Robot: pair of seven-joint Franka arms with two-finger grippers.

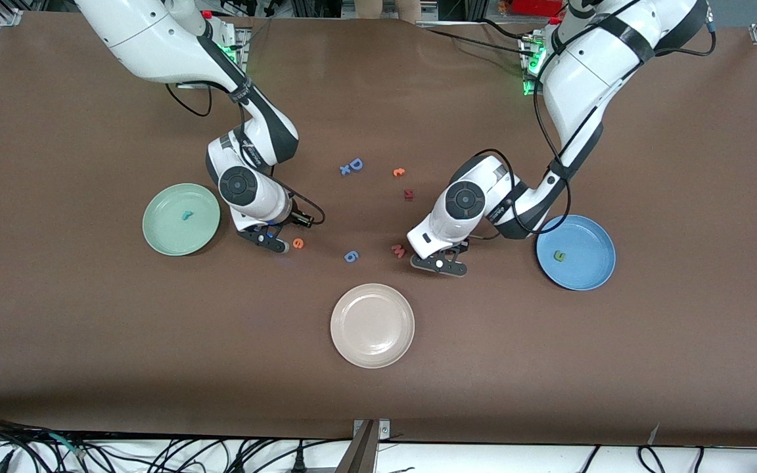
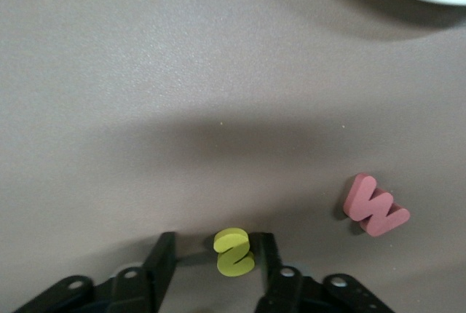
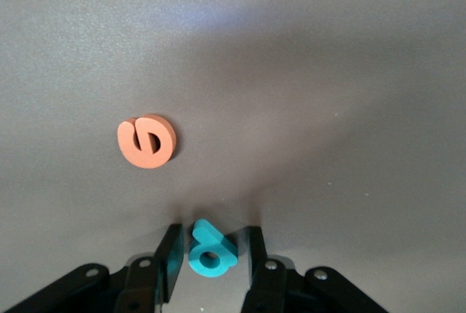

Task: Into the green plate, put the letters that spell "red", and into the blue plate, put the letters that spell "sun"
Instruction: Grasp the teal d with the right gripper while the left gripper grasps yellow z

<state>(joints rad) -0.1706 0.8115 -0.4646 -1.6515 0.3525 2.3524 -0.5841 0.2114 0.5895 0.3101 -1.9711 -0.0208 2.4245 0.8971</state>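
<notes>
In the left wrist view a yellow "s" sits between the fingers of my left gripper. One finger touches it and a gap shows at the other. This left gripper is down at the table beside the pink "m", toward the blue plate, which holds one olive-yellow letter. My right gripper stands open around a teal "d", with slim gaps on both sides. The orange "e" lies just beside it. The right gripper is next to the green plate, which holds a teal "r".
A cream-white plate lies nearest the front camera, mid-table. Loose letters in the middle: a blue "6", a dark red letter, another orange letter and a big blue "D".
</notes>
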